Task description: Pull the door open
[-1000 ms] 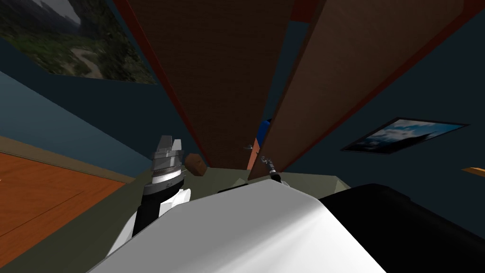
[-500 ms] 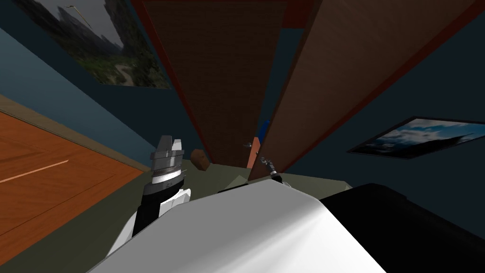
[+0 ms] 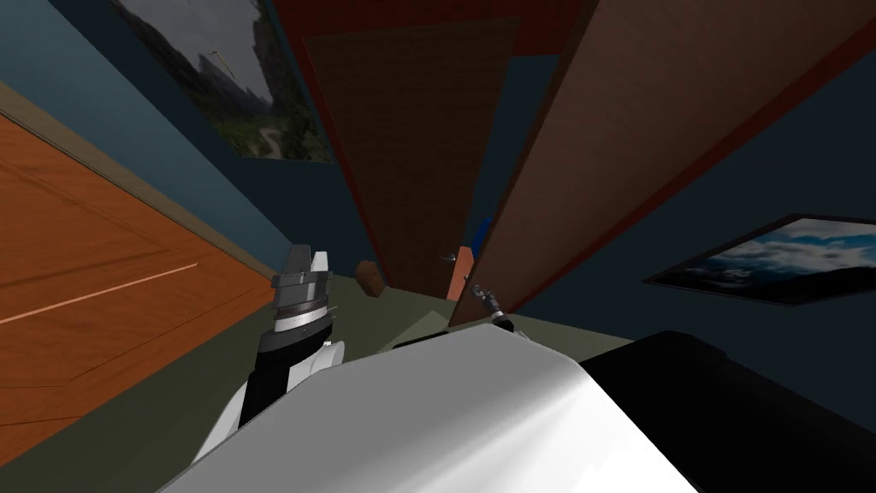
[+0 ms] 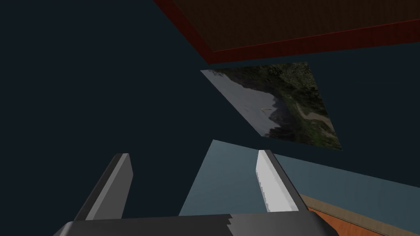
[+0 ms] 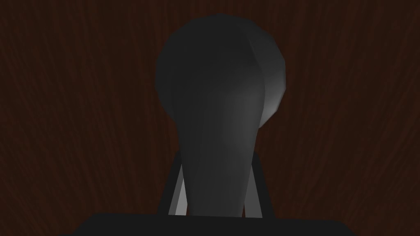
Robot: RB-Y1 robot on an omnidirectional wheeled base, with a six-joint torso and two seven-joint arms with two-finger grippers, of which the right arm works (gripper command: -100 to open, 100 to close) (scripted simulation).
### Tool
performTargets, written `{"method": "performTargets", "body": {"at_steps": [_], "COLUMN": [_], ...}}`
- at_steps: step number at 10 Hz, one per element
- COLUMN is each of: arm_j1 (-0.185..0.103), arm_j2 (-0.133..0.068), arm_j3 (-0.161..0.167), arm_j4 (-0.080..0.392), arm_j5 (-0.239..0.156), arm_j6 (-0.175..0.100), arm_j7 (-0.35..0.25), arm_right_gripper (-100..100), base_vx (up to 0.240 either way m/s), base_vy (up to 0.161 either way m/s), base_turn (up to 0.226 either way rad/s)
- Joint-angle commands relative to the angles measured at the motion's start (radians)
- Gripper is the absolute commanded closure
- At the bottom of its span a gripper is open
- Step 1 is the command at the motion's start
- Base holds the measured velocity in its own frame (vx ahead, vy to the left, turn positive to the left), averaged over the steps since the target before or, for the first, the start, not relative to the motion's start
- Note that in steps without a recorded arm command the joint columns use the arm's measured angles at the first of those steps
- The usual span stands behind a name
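- Dark blue walls [image 3: 753, 145] and an olive-green floor [image 3: 385, 308] close in a narrow corner, with an orange wooden panel [image 3: 103, 282] off to the left.
- The tall brown wood-grained door leaf [image 3: 650, 128] stands right of centre, angled away from its dark red frame [image 3: 385, 17]. A gap shows between them, so I judge it partly open with more swing left to go.
- The right gripper [image 5: 216, 159] is pinched onto the dark grey rounded door handle [image 5: 217, 102], its thin fingers [image 5: 176, 192] pressing the narrow neck from both sides. Gripping there likely lets a pull carry straight into the leaf without slipping off.
- The left gripper [image 3: 310, 257] hangs raised ahead of the chest, well apart from the door. Its blades are spread with nothing between them. It is probably parked there to stay clear of the door's arc.
- The right wrist view makes the clamp on the handle plain, against a flat brown plane.
- The head view supplies what that close look cannot: how far the leaf stands off the frame. There the handle sits as a small grey shape at the leaf's near edge.
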Motion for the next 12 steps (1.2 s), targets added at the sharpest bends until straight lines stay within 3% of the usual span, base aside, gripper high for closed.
{"method": "performTargets", "body": {"at_steps": [1,6,7,12], "arm_j1": [-0.004,0.030,0.023,0.046], "arm_j2": [0.001,-0.023,-0.024,-0.035], "arm_j3": [0.006,0.002,-0.001,-0.012], "arm_j4": [0.031,0.062,0.059,0.092], "arm_j5": [0.006,0.032,0.027,0.047], "arm_j6": [-0.029,-0.115,-0.103,-0.165], "arm_j7": [-0.003,-0.035,-0.029,-0.043], "arm_right_gripper": [100,100,100,100], "base_vx": [-0.145,-0.195,-0.098,-0.204], "base_vy": [-0.047,-0.082,-0.036,-0.062], "base_turn": [0.064,0.196,0.034,0.198]}}
